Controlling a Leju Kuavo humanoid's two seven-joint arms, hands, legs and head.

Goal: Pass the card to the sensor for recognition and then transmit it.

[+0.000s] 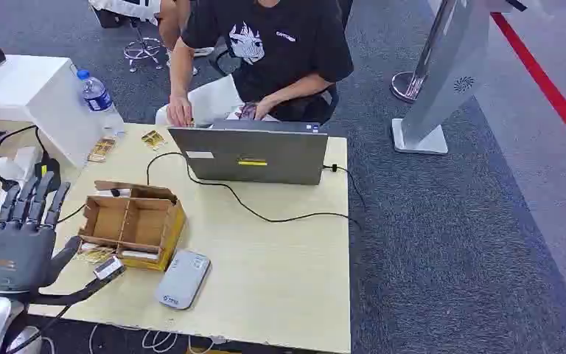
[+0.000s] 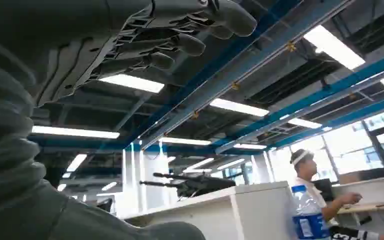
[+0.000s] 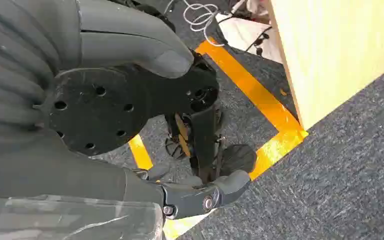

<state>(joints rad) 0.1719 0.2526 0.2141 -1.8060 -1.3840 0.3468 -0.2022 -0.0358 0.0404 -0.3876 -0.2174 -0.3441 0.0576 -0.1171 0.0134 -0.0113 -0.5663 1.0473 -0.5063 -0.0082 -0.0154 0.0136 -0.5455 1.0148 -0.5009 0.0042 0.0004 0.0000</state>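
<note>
Our grey ribbed left hand [image 1: 21, 240] hovers empty, fingers spread; just beside its thumb, a compartmented cardboard box [image 1: 134, 223] on the pale wooden desk [image 1: 280, 273].

The surface [image 1: 287, 265] at centre frame looks like pale, smooth matt wood laminate. On it, left of centre, the box [image 1: 133, 221] is brown corrugated cardboard, dull and rough-edged. The sensor [image 1: 183, 279] below it is smooth grey plastic with a soft sheen. The left hand [image 1: 22, 240], lower left, is matt grey plastic. The floor [image 1: 472, 243] at right is coarse grey carpet.
</note>
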